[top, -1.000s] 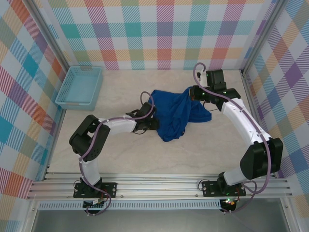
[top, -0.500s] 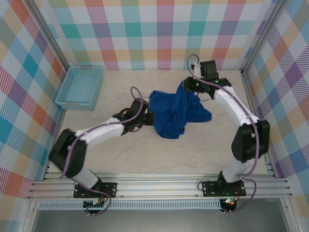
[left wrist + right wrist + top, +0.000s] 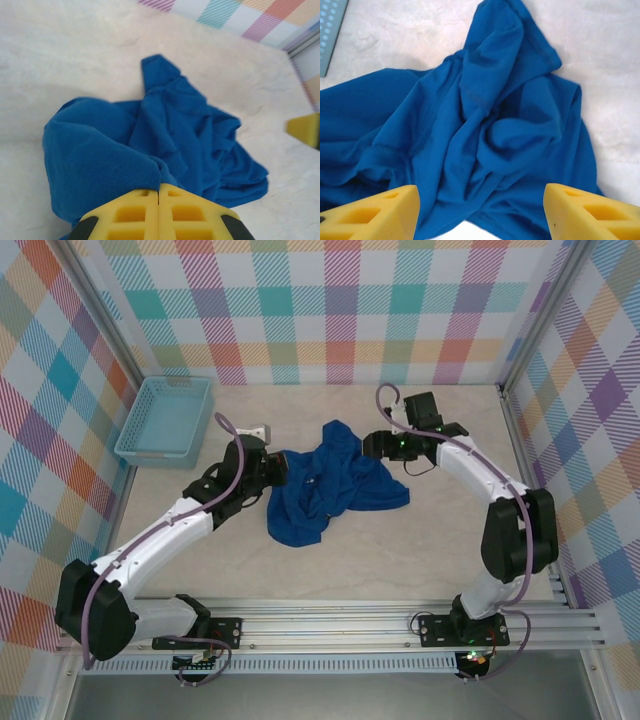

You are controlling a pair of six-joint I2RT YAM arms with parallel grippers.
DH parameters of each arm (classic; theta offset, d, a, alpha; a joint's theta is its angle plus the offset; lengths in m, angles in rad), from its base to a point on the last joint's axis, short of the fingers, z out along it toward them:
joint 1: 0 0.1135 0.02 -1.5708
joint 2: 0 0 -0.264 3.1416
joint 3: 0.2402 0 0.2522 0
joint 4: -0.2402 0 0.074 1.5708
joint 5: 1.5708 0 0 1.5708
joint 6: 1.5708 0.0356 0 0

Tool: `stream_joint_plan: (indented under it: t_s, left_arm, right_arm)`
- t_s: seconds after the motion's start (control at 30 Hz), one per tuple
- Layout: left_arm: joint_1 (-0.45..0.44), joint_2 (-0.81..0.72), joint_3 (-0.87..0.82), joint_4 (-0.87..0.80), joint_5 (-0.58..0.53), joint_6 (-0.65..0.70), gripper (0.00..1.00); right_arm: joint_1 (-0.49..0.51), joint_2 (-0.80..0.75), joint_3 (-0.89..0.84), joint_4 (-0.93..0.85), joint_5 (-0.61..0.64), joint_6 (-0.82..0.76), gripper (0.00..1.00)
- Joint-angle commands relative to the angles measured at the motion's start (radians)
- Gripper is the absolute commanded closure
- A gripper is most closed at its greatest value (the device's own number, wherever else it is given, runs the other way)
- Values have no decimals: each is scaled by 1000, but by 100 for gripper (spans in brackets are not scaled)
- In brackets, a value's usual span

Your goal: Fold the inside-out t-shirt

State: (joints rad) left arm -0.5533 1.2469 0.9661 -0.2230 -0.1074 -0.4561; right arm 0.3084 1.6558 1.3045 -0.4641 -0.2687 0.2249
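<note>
Inside-out t-shirt (image 3: pixel 325 485): royal blue, crumpled in a loose heap near the middle of the tabletop (image 3: pixel 400 560), between the two arms
Shirt outline from above: one pointed flap reaching toward the far wall, a rounded lobe hanging toward the near left, a flatter spread toward the right
Shirt from the left wrist (image 3: pixel 165 135): thick fold bulging right over the fingertips, deep creases running away to a peak at the far side
Shirt from the right wrist (image 3: pixel 485 125): rumpled ridges crossing the middle, a hemmed edge curving along the upper right
Left jaws: clenched, yellow fingers (image 3: pixel 130 217) pressed flat together with no gap, set at the left edge of the heap; apparently pinching a fold of the shirt, though the pinched cloth itself hidden behind the fingertips
Right jaws: released, yellow fingers (image 3: pixel 375 212) standing wide apart, poised over the right part of the shirt with nothing gripped between them
Left arm (image 3: pixel 160 540): stretched diagonally from the near left base toward the shirt
Right arm (image 3: pixel 480 475): arched round from the near right base, wrist at the far right edge of the cloth
Basket (image 3: pixel 165 420): light blue plastic mesh, at the far left by the plaid wall, well apart from the shirt
Tabletop: pale, marbled, bare around the heap
</note>
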Motion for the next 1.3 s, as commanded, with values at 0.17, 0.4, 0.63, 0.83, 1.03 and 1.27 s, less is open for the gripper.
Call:
stream_joint_plan:
  t_s: [0.17, 0.4, 0.63, 0.83, 1.03, 1.27]
  left_arm:
    - [18, 2, -37, -30, -41, 21, 100]
    - [23, -7, -88, -24, -56, 8, 100]
    - [24, -8, -115, -22, -50, 11, 100]
    - [24, -15, -149, -32, -49, 2, 100]
    - [24, -13, -167, -85, -78, 13, 100]
    - [24, -115, -226, -127, -106, 16, 42]
  right_arm:
    - [65, 191, 165, 89, -59, 42, 40]
    - [99, 455, 426, 7, 57, 22, 41]
    - [145, 675, 678, -108, 164, -73, 38]
    - [164, 810, 858, -184, 206, -119, 62]
    - [161, 796, 924, -211, 223, -129, 100]
    - [98, 550, 729, -89, 142, -34, 100]
